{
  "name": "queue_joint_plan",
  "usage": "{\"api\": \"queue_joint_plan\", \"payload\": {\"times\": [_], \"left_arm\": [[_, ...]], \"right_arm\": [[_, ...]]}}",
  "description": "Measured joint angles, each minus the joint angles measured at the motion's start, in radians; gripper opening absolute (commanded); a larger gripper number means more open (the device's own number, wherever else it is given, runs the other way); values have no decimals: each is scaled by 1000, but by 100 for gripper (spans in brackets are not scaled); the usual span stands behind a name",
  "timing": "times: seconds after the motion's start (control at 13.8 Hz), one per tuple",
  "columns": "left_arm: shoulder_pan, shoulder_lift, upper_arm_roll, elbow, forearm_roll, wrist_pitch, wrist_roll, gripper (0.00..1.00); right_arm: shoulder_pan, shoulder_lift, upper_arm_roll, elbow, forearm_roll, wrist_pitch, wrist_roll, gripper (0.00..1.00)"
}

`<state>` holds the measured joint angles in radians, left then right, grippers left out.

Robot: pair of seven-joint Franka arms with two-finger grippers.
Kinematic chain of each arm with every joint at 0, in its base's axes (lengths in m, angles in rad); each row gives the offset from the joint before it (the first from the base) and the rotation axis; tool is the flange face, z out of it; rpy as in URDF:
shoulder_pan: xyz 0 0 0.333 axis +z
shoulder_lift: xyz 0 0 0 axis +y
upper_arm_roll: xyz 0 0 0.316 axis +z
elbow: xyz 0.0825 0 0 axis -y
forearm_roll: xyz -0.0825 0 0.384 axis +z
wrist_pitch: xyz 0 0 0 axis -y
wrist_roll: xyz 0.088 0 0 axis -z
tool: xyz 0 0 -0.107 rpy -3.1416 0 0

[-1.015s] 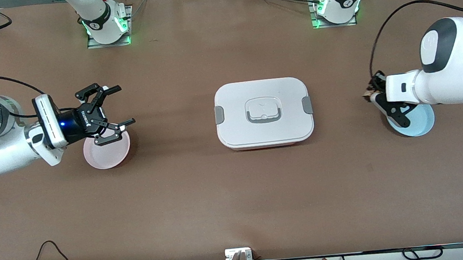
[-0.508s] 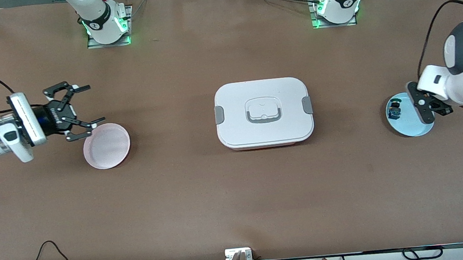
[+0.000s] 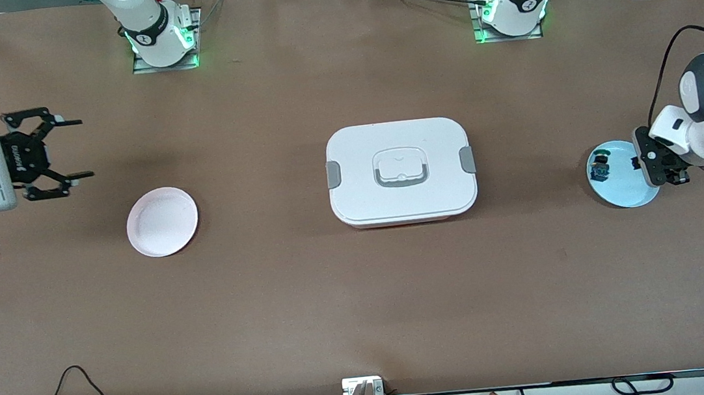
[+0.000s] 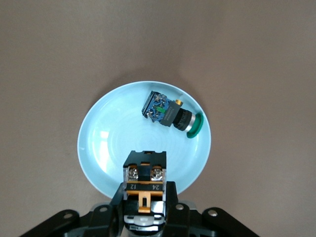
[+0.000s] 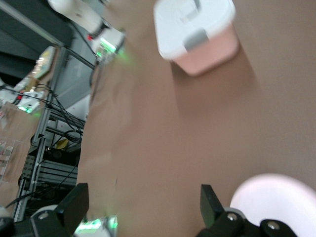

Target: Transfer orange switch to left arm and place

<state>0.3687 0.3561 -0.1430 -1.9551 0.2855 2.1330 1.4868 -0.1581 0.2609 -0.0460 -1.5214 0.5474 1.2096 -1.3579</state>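
Note:
The orange switch (image 4: 144, 178), black with an orange band and two screws, sits between the fingers of my left gripper (image 4: 144, 191), which is shut on it. It hangs over the edge of the light blue plate (image 4: 98, 148) at the left arm's end of the table. In the front view the left gripper (image 3: 641, 163) is over that plate (image 3: 626, 195). My right gripper (image 3: 77, 149) is open and empty over bare table, beside the pink plate (image 3: 161, 221). The white box (image 3: 400, 171) stands mid-table between the plates.
A blue-bodied switch with a green top (image 4: 170, 112) lies in the blue plate (image 3: 598, 166). The right wrist view shows the box (image 5: 197, 29), the pink plate (image 5: 276, 197) and the open right gripper (image 5: 143, 197). Cables run along the table's edge nearest the front camera.
My right gripper has drawn back off the pink plate toward the right arm's end, still open. My left gripper, still shut, has shifted toward the left arm's end, uncovering the blue switch.

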Motion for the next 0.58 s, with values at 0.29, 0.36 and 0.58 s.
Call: {"api": "queue_joint_plan", "payload": {"times": [0.29, 0.36, 0.58], "left_arm": [[43, 89, 0, -25, 89, 119, 12, 3], [50, 111, 0, -26, 91, 150, 14, 3], [57, 156, 0, -26, 91, 207, 15, 4]], "right_arm": [[18, -49, 7, 24, -185, 61, 302, 100], [35, -61, 9, 35, -231, 70, 381, 100], [79, -95, 13, 42, -334, 77, 586, 100]]}}
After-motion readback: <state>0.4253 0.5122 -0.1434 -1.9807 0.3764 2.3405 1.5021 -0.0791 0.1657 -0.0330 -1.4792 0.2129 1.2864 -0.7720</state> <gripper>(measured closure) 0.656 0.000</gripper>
